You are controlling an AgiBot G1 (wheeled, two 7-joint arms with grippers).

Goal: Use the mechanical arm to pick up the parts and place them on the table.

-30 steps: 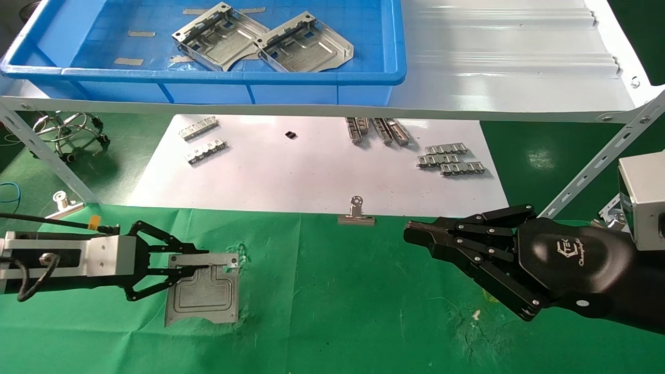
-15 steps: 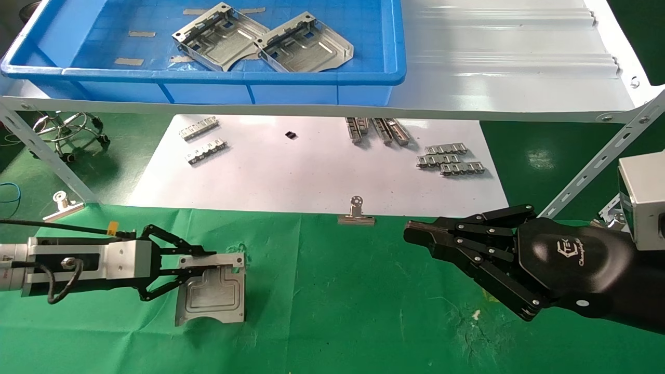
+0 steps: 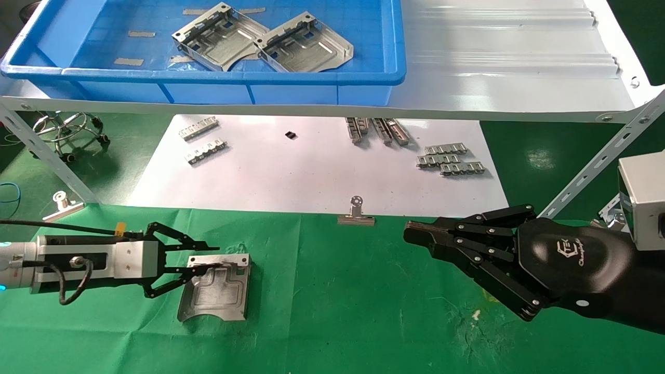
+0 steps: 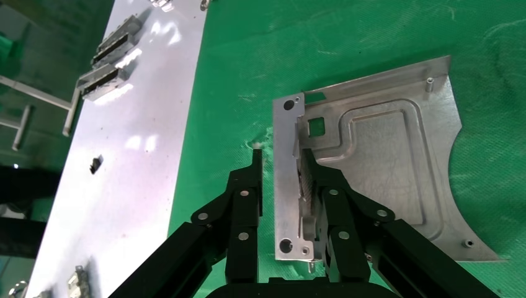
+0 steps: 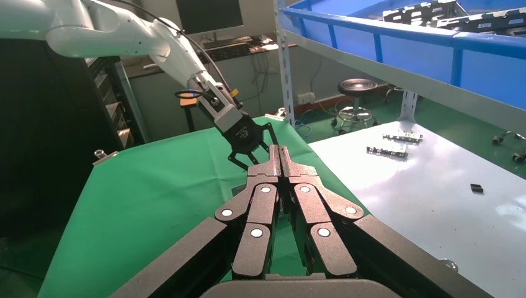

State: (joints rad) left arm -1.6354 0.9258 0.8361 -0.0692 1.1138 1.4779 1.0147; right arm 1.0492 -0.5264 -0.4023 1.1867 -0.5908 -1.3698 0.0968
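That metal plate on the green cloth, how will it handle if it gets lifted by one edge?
The plate looks like rigid stamped sheet, so it probably won't flop. The left pincer straddles only its raised rim, so it may pivot. Bare metal could slip.

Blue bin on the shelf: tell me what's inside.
The blue bin holds two metal parts side by side, plus grey strips; its front wall hides the nearest floor.
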